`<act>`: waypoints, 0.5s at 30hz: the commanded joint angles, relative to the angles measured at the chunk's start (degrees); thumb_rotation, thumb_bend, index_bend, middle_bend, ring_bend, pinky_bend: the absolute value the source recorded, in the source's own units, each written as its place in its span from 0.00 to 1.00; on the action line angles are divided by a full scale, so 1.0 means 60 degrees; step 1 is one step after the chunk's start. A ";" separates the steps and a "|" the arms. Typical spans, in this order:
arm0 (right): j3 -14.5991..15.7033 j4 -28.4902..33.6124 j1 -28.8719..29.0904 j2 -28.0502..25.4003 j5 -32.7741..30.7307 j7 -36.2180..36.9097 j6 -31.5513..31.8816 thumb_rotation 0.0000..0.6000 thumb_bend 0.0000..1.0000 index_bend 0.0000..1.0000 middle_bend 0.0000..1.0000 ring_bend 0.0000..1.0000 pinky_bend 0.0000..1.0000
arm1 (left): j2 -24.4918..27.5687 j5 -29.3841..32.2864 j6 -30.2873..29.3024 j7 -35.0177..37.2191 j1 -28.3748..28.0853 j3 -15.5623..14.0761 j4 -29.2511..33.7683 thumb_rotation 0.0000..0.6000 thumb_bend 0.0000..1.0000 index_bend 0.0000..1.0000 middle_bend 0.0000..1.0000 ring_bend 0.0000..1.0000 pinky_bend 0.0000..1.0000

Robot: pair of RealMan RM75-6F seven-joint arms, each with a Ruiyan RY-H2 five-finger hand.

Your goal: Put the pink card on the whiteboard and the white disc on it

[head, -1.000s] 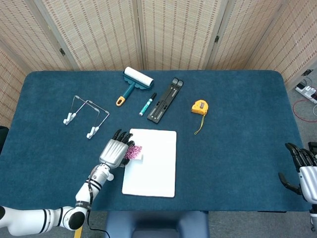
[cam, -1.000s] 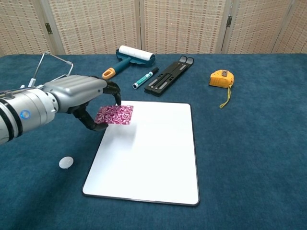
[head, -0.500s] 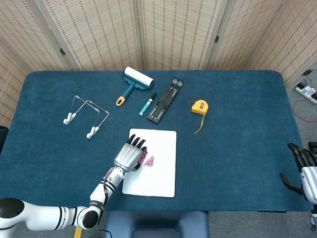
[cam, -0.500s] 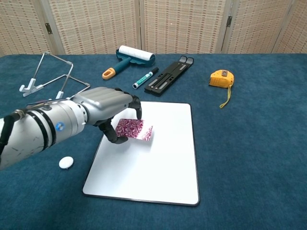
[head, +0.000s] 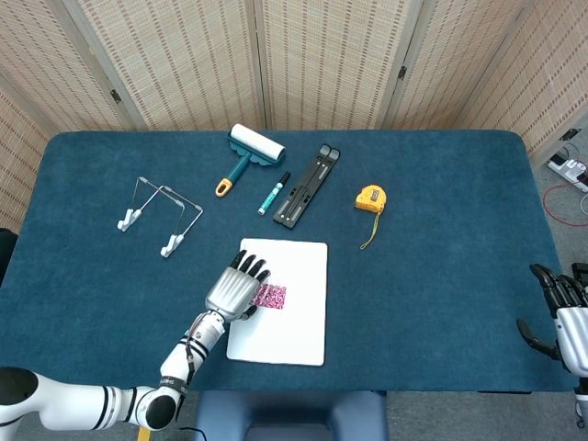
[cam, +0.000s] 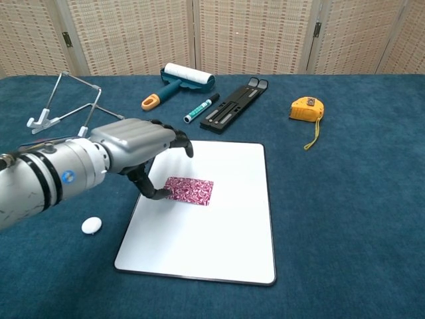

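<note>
The pink patterned card [cam: 189, 191] [head: 270, 296] lies flat on the left half of the whiteboard [cam: 226, 226] [head: 299, 266]. My left hand [cam: 136, 149] [head: 234, 289] hovers just left of the card with its fingers lifted and spread; the thumb tip sits at the card's left edge. The white disc [cam: 91, 225] rests on the blue cloth left of the whiteboard, below my left forearm; the head view hides it under the arm. My right hand [head: 560, 312] hangs at the table's far right edge, fingers apart and holding nothing.
Behind the whiteboard lie a lint roller [head: 250, 152], a teal marker [head: 274, 193], a black folding stand [head: 308, 184] and a yellow tape measure [head: 370, 198]. A wire stand [head: 161, 213] sits at the left.
My left hand carried the pink card from the whiteboard's upper left edge toward its middle, laid it flat, and its fingers have lifted off. The right hand has stayed put.
</note>
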State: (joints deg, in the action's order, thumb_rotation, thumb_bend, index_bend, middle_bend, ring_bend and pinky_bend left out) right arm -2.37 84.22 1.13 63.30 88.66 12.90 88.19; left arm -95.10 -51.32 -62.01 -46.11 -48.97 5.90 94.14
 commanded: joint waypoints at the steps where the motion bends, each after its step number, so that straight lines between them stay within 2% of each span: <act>1: 0.0002 0.0014 -0.0010 -0.0004 0.0014 -0.0010 0.0024 1.00 0.37 0.05 0.13 0.14 0.11 | 0.0400 -0.0472 -0.0359 0.0357 0.0375 -0.0316 0.0292 1.00 0.35 0.30 0.14 0.10 0.00; 8: 0.0012 0.0032 0.0026 0.0038 0.0046 -0.0063 -0.0023 1.00 0.37 0.05 0.13 0.14 0.11 | 0.1302 -0.1750 -0.0906 0.1176 0.1207 -0.1165 0.0590 1.00 0.35 0.33 0.14 0.10 0.00; 15: 0.0024 0.0120 0.0070 0.0048 0.0139 -0.0160 -0.0022 1.00 0.37 0.05 0.13 0.14 0.11 | 0.1713 -0.2919 -0.1365 0.1858 0.1979 -0.1897 0.0568 1.00 0.35 0.34 0.14 0.10 0.00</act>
State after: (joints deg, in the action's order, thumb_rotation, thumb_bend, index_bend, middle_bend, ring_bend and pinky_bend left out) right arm -2.23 84.92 1.54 63.59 89.48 11.96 88.06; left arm -85.52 -67.63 -69.41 -35.96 -38.20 -4.40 97.65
